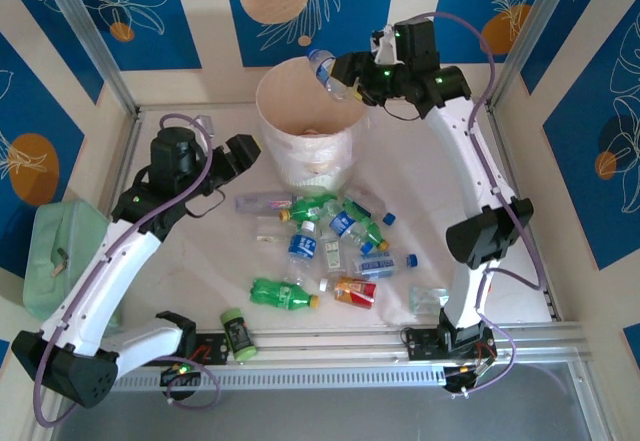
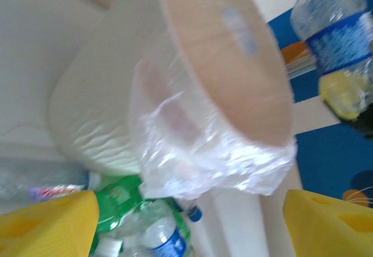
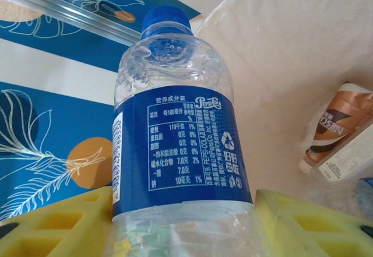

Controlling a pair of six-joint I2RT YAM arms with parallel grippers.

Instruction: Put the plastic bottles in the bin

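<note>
The right gripper clamps a clear plastic bottle with a blue label and blue cap tilted over the far rim of the round pale cream plastic bin, the left gripper gapes empty just left of the bin, and the other clear and green plastic bottles lie heaped on its near side.

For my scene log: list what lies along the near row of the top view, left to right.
Mint-green container → green-lidded jar → green bottle → red-orange labelled bottle → clear plastic scrap.
</note>
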